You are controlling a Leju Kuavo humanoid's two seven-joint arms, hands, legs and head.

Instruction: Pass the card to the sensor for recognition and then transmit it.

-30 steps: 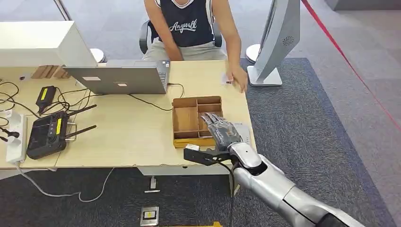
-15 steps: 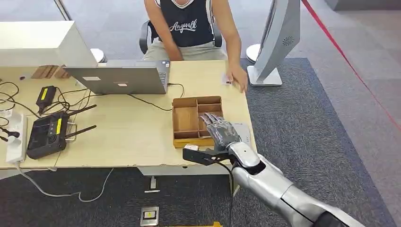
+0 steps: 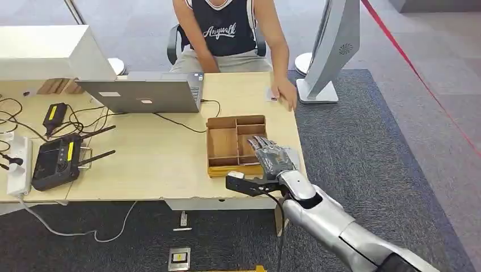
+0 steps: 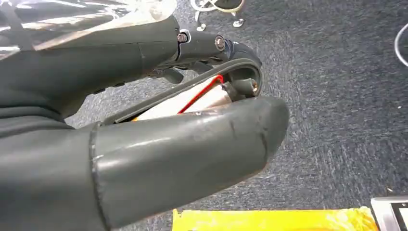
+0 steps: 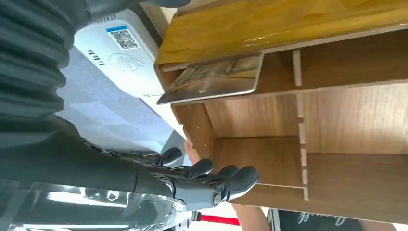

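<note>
The right hand point(image 3: 271, 157) hovers over the near right corner of the wooden tray point(image 3: 222, 143) on the surface point(image 3: 159, 153), fingers spread and holding nothing. In the right wrist view the card point(image 5: 214, 78) leans in a narrow slot at the tray's edge, and the fingers point(image 5: 211, 178) hang apart from it, not touching. Just beside the tray lies the white sensor point(image 5: 127, 57) with its printed code, largely under the hand in the head view. So this reads as the opening step: the reach for the card, with no grasp made. The next move calls for the hand to come down to that slot and pinch the card's free edge, a tight fit beside the wooden wall. The left hand point(image 4: 144, 144) hangs over the carpet, its fingers held open around nothing. Across the surface a person point(image 3: 227, 28) sits waiting, one hand point(image 3: 283, 90) resting near the far edge, likely the one to receive the card.
</note>
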